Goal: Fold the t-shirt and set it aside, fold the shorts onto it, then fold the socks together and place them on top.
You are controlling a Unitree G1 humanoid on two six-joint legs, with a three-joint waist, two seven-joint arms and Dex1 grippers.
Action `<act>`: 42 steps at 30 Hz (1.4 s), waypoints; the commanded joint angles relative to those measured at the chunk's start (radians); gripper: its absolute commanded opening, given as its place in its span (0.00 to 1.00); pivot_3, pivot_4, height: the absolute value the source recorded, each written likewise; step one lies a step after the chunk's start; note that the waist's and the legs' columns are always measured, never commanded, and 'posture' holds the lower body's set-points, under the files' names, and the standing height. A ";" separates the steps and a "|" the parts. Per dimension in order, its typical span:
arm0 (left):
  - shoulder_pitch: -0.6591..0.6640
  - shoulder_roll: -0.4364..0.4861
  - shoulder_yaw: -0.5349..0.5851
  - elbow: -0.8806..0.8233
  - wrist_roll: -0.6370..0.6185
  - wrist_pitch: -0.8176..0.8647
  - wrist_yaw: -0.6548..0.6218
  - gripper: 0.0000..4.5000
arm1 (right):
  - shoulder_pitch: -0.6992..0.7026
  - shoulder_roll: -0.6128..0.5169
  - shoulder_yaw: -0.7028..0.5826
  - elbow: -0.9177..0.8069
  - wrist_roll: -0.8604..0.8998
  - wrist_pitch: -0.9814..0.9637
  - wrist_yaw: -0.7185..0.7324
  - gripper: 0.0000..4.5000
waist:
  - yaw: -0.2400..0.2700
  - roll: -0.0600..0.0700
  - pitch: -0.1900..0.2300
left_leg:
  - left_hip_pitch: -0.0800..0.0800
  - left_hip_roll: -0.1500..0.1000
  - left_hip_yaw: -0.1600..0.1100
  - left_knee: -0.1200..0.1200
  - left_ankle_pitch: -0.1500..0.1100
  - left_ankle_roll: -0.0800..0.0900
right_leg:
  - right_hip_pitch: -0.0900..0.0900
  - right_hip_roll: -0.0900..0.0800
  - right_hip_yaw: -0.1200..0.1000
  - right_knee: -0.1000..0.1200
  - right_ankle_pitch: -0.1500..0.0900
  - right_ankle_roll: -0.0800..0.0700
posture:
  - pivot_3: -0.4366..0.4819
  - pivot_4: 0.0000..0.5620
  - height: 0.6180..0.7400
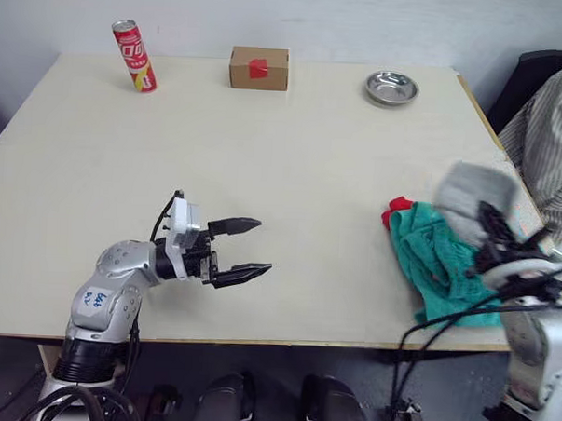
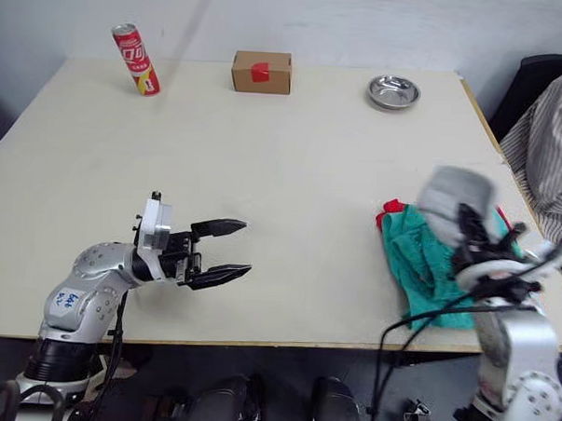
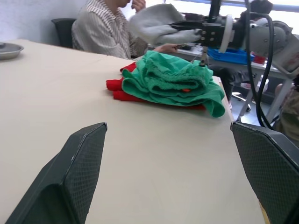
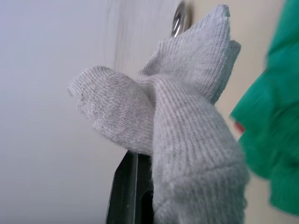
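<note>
In the left eye view, the left gripper sits at lower left of centre with its fingers spread apart and nothing between them; at the right edge the right gripper is closed on the grey socks, held up above the teal-green shorts, which lie on the red t-shirt near the table's right border; a red can, a cardboard box and a metal dish line the upper part of the frame, well apart from the pile.

The right eye view gives the same layout; the stack lies close to the table's edge (a shove there could push it off).

In the left wrist view, the socks hang at top centre, above and a little behind the pile at centre; a seated person is in the upper left, close behind.

In the right wrist view, the bundle fills the middle, bulging out of the grip with one sock end flaring loose; released too high, I judge the pair may spring apart or roll off the crumpled, uneven shorts at the right.
</note>
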 commanded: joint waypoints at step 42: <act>0.403 0.223 0.280 0.080 0.218 -0.329 0.097 1.00 | -0.316 -0.483 0.837 0.501 -1.526 -0.528 1.769 0.99 | 0.015 0.005 0.009 | -0.004 0.005 0.004 0.002 -0.002 -0.003 | -0.006 0.004 -0.002 -0.005 0.003 -0.005 | 0.48 0.27 1.00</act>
